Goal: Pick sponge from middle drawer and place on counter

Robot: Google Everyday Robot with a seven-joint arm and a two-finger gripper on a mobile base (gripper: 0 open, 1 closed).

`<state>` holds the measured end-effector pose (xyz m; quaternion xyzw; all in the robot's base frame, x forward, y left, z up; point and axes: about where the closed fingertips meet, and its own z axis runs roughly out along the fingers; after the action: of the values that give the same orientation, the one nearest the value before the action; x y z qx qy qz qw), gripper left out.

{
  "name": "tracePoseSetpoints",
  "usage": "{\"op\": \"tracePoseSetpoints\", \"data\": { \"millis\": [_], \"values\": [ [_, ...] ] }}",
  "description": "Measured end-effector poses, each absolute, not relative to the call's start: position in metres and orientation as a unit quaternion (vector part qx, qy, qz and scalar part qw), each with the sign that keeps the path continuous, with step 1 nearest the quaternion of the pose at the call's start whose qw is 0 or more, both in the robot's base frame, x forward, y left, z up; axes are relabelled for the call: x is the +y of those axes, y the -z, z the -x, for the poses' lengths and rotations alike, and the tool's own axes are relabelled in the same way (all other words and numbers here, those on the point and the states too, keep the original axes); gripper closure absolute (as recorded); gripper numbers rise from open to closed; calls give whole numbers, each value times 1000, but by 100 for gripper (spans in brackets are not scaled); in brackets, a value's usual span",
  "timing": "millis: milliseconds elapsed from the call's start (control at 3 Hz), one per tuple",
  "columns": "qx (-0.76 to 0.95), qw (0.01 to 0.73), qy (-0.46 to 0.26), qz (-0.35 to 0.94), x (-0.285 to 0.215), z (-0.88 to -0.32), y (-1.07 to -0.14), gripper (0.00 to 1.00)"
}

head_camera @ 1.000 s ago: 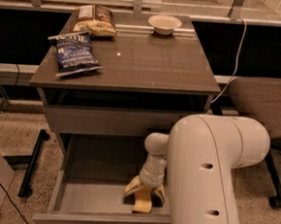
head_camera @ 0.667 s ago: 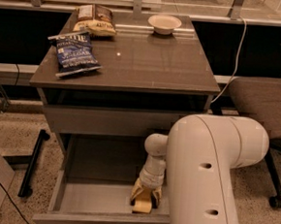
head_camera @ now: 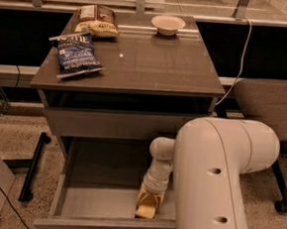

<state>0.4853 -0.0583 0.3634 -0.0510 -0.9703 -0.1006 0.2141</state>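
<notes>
The arm (head_camera: 217,182) hides the drawer's (head_camera: 97,202) right side. The tool (head_camera: 149,201), down in the drawer, has the sponge (head_camera: 144,212), a flat yellow block, at its fingertips.

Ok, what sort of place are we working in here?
Probably an office break area: a blue chip bag and a bowl on the counter, a wheeled office chair beside it. The gripper is down in the open middle drawer.
</notes>
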Motion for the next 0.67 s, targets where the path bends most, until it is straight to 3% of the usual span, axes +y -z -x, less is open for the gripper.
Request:
{"op": "tracePoseSetpoints", "data": {
  "millis": [333,667],
  "values": [
    [-971,167,162,47,-74,-486,-399,100],
    [-969,102,222,25,-103,-488,-444,100]
  ]
}}
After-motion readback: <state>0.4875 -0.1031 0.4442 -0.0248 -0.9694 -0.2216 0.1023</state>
